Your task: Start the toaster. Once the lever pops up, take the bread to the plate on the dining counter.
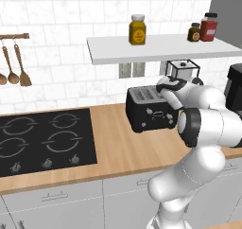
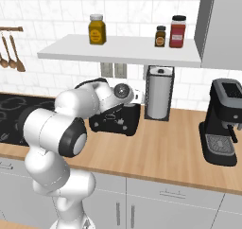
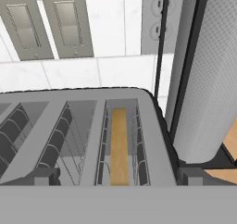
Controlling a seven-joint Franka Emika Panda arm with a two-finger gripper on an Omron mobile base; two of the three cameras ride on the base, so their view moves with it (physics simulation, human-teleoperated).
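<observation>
I am hovering my claw wide open, gripping nothing, just over the toaster [image 3: 74,140] on the wood counter; the bread [image 3: 119,146] is sitting upright in its right-hand slot. Next I should press squarely down on the lever.

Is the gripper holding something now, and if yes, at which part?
Nothing is held: the gripper is open above the black toaster, tan bread slice in its slot.
</observation>
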